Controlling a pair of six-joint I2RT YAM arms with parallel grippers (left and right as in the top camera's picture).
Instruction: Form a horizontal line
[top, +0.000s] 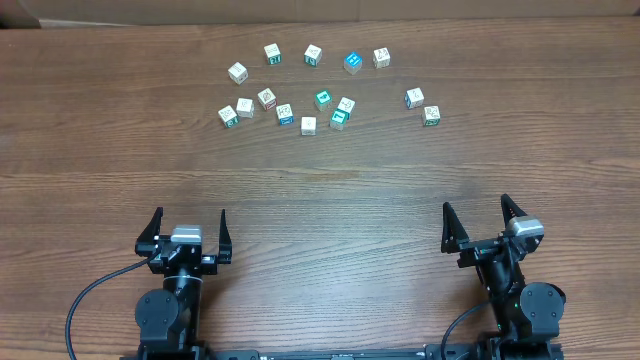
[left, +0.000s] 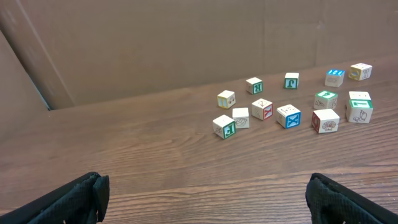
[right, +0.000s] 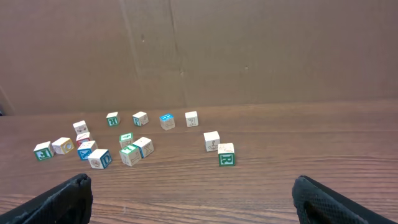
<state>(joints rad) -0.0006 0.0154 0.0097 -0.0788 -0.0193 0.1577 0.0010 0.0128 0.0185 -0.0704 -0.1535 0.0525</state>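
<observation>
No horizontal line exists yet: the small white-sided picture cubes (top: 308, 125) with tan, green, blue and red faces lie in a loose scatter well ahead of both grippers, on the brown wood-grain table (top: 320, 190), in front of a plain cardboard wall (left: 155, 43).

The main risk is crowding. Several cubes sit just beside one another – the green-faced cluster (top: 340, 117) ahead and between the arms especially – so spread fingers coming down on one would likely nudge its neighbours and twist them out of square. Cubes this small could also tip or roll in a pinch, leaving a crooked, gapped row. Two arms reaching into the same middle patch might foul each other.

The left gripper (top: 189, 213) and right gripper (top: 476, 203) hang well above the near edge of the table, fingers pointing forward – both spread wide, holding nothing.
</observation>
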